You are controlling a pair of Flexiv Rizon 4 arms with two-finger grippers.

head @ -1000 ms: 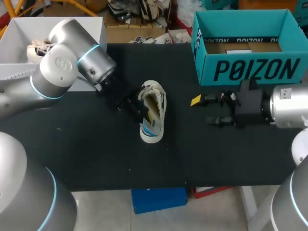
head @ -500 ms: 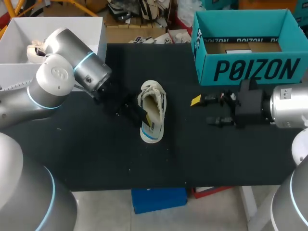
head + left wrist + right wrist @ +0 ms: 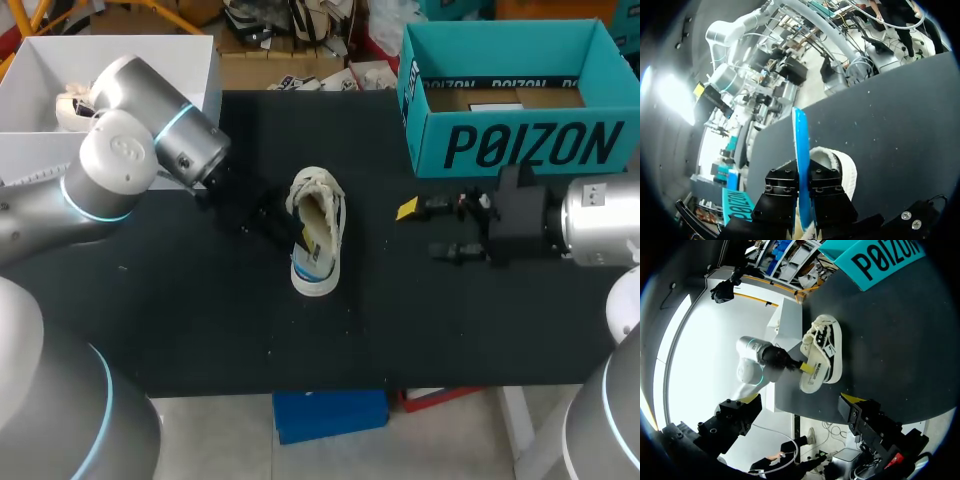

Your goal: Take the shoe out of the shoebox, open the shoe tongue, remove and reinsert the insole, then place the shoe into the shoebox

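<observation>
Left claw (image 3: 803,175): clamped tight on the blue insole (image 3: 800,135), pinching its edge.
Shoe (image 3: 318,232) upright on dark surface (image 3: 200,320), well apart from teal shoebox (image 3: 520,145); right claw (image 3: 427,230) spread wide, empty, near that box.

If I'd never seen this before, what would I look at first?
Probably the white lace-up sneaker lying in the middle of the black table, with the left end effector pinching a thin blue-edged insole that stands up out of it. Next comes the big teal cardboard shoebox at the table's far right corner, with the right end effector open and empty just in front of it.
</observation>
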